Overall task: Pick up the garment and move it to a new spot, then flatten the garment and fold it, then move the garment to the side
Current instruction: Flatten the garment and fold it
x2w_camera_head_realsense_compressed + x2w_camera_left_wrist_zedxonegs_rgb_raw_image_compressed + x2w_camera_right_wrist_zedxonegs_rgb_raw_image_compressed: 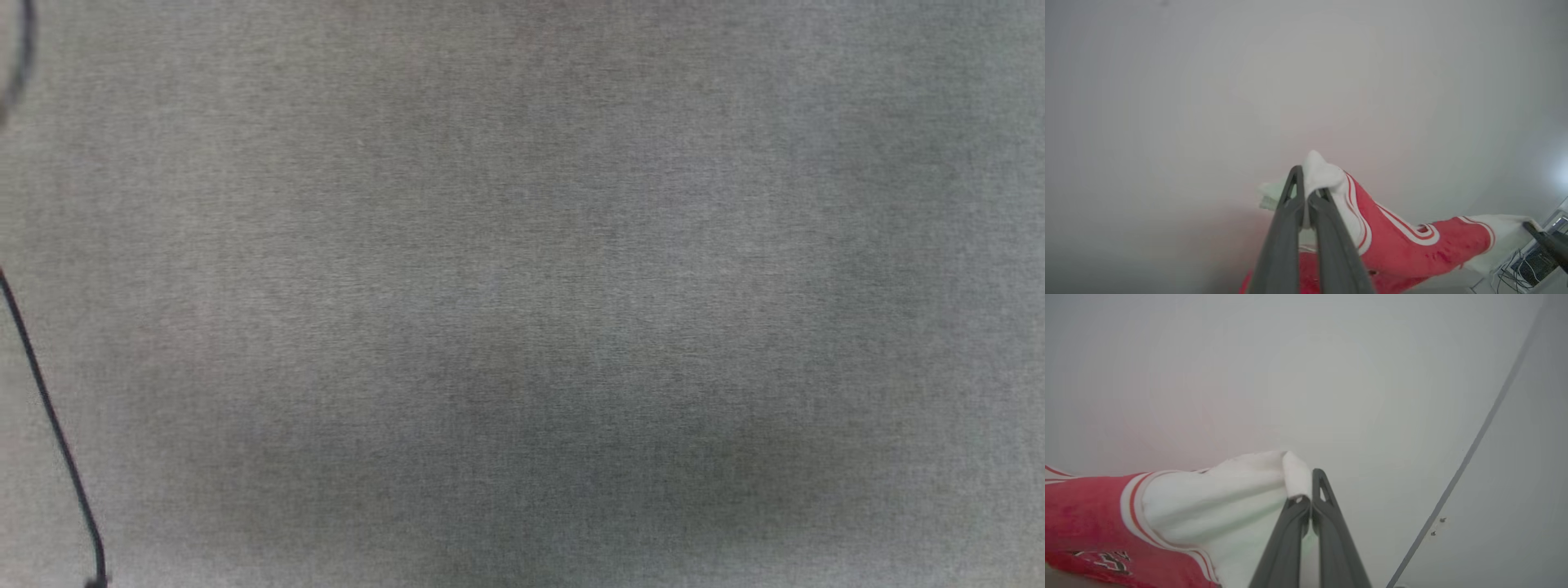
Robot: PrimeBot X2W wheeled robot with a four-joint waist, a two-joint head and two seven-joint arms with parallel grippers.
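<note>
The left gripper and right gripper each pinch the garment — numerals mostly cut off

left end effector: fingers pinched together on a white fold of the garment | garment: red body, white sleeves, red-and-white striped trim, stretched off to the right | right end effector: far right, gripping the white sleeve end | backdrop: plain pale grey | lower right corner: tangled cables
</note>
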